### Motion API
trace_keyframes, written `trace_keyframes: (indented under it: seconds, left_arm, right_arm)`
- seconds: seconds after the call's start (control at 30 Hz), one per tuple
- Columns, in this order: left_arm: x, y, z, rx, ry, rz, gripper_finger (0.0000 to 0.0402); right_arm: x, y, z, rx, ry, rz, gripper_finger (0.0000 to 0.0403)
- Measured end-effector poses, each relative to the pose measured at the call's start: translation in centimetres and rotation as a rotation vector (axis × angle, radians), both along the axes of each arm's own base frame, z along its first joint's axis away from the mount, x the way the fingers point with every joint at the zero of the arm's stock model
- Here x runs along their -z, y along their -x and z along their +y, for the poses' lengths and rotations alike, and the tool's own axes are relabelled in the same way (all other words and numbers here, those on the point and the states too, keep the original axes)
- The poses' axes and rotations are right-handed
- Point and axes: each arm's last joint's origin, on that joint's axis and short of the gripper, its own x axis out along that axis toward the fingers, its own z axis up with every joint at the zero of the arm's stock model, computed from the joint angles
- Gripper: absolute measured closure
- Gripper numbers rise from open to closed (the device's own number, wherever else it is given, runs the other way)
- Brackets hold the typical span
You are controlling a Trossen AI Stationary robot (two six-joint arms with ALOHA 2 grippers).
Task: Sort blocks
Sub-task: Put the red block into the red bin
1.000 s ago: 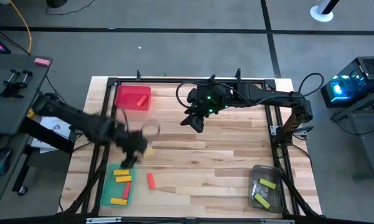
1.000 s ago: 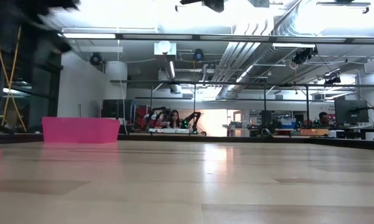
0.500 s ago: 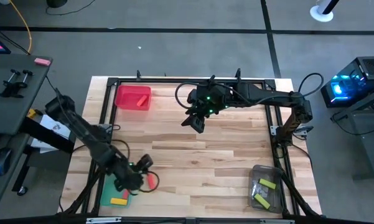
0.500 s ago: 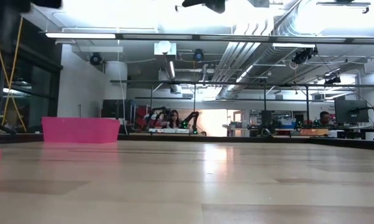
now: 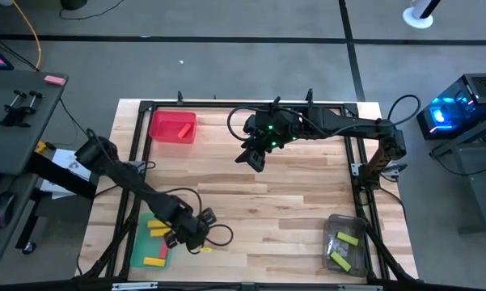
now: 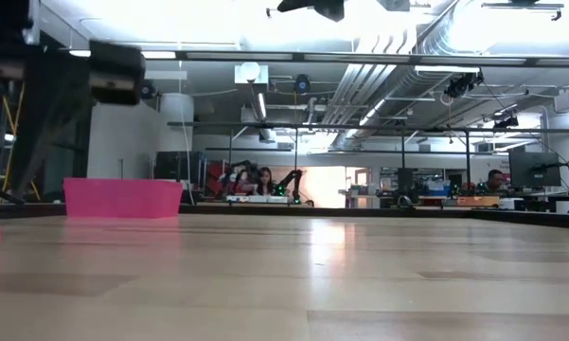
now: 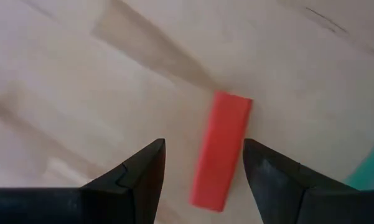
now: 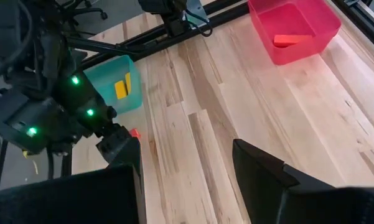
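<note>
Red block (image 7: pixel 220 149) lies flat on the table (image 5: pixel 275 194) just right of the green tray (image 5: pixel 137 252), between the open left claw (image 7: pixel 202 163) fingers; grasp step, closing next; right claw (image 5: pixel 253 158) hovers open, mid-table.

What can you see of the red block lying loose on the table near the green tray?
The red block is a small, solid red bar, plastic-looking, with squared ends. It lies flat on the bare wood table, alone, beside the green tray whose edge shows nearby. The left hand hangs over it, open, one finger on each side of the block; nothing visibly touches it except the table. In the high view the arm hides it.
</note>
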Motion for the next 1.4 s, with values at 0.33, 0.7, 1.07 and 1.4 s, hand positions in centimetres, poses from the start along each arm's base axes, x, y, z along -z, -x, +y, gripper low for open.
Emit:
trace_keyframes:
  seconds: [0.33, 0.7, 1.07, 1.4]
  left_arm:
    - [2.2, -0.8, -0.5, 0.044, 0.034, 0.049, 0.0203]
    - [2.3, -2.1, 0.6, -0.075, 0.057, 0.132, 0.0322]
    - [-9.7, 0.1, 16.3, -0.719, -0.217, -0.209, 0.0365]
    - [-9.5, 9.5, 30.7, -1.481, -0.288, -0.289, 0.0360]
  right_arm:
    - [0.0, 0.0, 0.0, 0.000, 0.000, 0.000, 0.0262]
    - [0.1, 0.1, 0.0, 0.002, -0.002, 0.020, 0.0262]
    - [0.1, 0.1, 0.0, 0.003, 0.002, 0.016, 0.0262]
    - [0.1, 0.1, -0.1, 0.045, -0.010, 0.016, 0.0262]
